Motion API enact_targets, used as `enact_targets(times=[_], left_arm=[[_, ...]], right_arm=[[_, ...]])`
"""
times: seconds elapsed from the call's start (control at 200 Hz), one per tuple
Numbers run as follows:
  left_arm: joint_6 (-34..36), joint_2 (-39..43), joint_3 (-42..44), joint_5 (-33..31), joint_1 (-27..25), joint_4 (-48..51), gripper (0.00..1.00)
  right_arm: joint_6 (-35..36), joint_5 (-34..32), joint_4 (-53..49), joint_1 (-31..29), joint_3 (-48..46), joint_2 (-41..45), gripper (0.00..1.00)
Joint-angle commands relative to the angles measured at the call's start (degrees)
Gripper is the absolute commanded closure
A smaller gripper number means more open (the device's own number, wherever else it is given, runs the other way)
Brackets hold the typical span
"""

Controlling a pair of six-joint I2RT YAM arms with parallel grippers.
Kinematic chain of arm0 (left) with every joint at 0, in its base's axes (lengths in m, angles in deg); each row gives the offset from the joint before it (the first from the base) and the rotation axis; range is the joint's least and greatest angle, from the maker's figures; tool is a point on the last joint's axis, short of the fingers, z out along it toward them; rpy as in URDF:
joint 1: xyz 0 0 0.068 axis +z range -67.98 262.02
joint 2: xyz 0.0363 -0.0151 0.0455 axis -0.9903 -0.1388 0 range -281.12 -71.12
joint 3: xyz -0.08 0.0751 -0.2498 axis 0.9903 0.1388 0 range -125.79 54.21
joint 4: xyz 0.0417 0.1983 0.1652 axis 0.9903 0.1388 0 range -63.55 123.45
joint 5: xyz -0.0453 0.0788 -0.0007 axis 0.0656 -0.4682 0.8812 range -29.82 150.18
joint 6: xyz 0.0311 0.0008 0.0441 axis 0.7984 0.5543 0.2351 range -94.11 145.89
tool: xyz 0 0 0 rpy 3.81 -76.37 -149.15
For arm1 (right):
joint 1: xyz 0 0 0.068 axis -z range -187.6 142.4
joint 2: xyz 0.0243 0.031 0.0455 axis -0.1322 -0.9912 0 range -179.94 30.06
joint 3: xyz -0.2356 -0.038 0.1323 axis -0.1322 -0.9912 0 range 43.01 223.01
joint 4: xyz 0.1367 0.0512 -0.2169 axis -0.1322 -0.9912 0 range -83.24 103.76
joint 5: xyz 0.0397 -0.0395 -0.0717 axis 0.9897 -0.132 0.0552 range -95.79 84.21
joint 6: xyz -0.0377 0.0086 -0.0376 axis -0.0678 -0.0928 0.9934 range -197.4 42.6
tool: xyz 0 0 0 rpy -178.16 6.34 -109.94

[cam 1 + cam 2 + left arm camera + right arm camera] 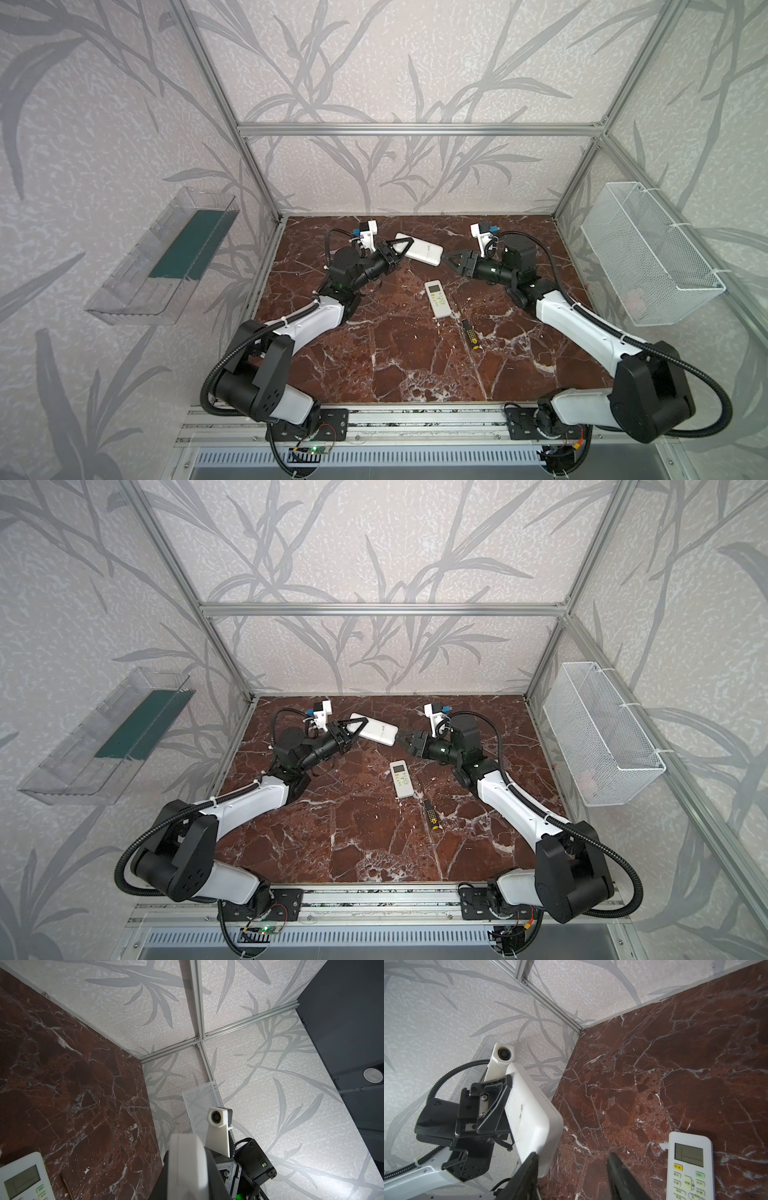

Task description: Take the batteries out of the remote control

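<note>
Grip is firm on the left side: my left gripper (404, 246) (359, 725) is clamped on one end of the remote (422, 250) (376, 729), one black finger lying across its upper face. The remote is held up in the air, lengthwise between my two arms, its plain white back showing in both top views and in the right wrist view (529, 1109). In the left wrist view I see it nearly edge-on (185, 1159). It hangs well clear of the marble.

My right gripper (446, 259) (402, 739) (573, 1165) is at the remote's other end, jaws spread and holding nothing. One finger overlaps the remote's near corner in the right wrist view; I cannot tell whether it touches.

No view shows the batteries; on the remote only the closed white shell can be seen.

Nearer the middle of the table a second remote (437, 299) (402, 779) (22, 1178) (689, 1165) lies flat, display and buttons up, apart from both grippers. Just beside it lies a screwdriver (467, 326) (431, 812) with a black-and-yellow handle, its shaft running along the remote's side.
</note>
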Motion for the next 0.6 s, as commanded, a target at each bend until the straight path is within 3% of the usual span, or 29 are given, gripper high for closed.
enact_targets(times=[0.0, 0.27, 0.595], left_arm=[[-2.74, 1.5, -0.13, 2.71, -0.64, -8.0, 1.0], [-3.31, 1.04, -0.24, 2.78, -0.91, -8.98, 1.0], [-3.48, 0.39, -0.09, 2.69, -1.1, -9.07, 1.0]], right_arm=[[-3.65, 3.55, 6.26, -0.32, -0.75, -1.78, 0.38], [-5.84, 4.52, 7.83, -0.93, 1.0, -3.87, 0.33], [-7.4, 5.47, 9.56, -2.36, 3.75, -6.77, 0.5]])
